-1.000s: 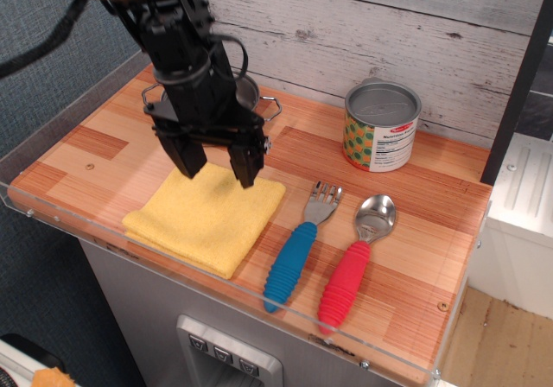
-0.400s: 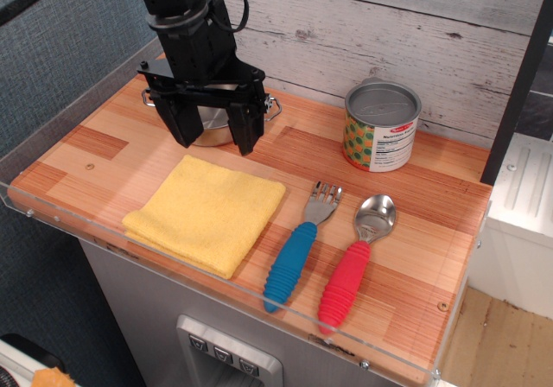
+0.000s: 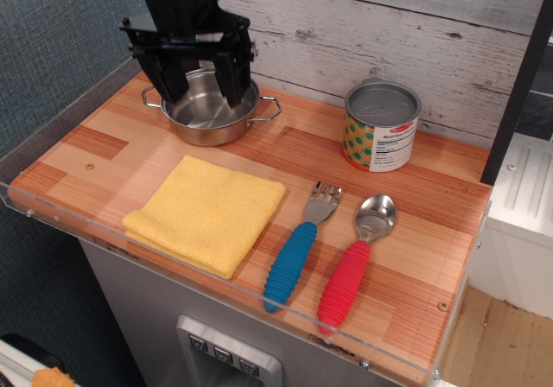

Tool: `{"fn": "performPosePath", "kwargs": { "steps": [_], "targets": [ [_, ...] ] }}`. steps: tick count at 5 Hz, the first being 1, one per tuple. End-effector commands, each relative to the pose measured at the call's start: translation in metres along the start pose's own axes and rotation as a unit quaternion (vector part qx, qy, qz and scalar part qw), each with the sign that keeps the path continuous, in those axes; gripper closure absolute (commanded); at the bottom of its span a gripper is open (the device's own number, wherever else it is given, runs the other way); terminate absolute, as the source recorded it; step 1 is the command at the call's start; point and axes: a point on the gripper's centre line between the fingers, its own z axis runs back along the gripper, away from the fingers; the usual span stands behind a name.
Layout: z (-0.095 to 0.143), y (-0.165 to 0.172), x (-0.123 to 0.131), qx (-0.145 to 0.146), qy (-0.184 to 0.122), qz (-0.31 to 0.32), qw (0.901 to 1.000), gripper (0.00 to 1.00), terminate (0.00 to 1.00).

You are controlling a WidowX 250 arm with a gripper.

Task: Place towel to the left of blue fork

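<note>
A yellow towel (image 3: 206, 214) lies near the tabletop's (image 3: 415, 257) front edge, just left of the blue fork (image 3: 298, 247); the empty end effector (image 3: 202, 85) hangs open above the steel pan (image 3: 210, 109).

Hand (image 3: 204, 83) higher, over pan (image 3: 211, 110)

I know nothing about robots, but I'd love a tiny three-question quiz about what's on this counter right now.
1. True or false: the towel lies left of the blue fork.
2. What stands nearest the back wall on the right: A) the can, B) a mug, C) a bottle?
3. Fill in: the open end effector hangs above the steel ____.

Key: 1 true; 2 A; 3 pan.
</note>
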Motion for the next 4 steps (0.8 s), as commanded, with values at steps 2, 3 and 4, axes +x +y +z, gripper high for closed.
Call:
{"fn": "performPosePath", "kwargs": {
  "steps": [2,3,4],
  "targets": [
    [0.023,0.044,0.049,0.048,-0.072,0.074,0.9935,0.0,0.0],
    [0.023,0.044,0.049,0.048,-0.072,0.074,0.9935,0.0,0.0],
    [0.023,0.044,0.049,0.048,-0.072,0.074,0.9935,0.0,1.0]
  ]
}}
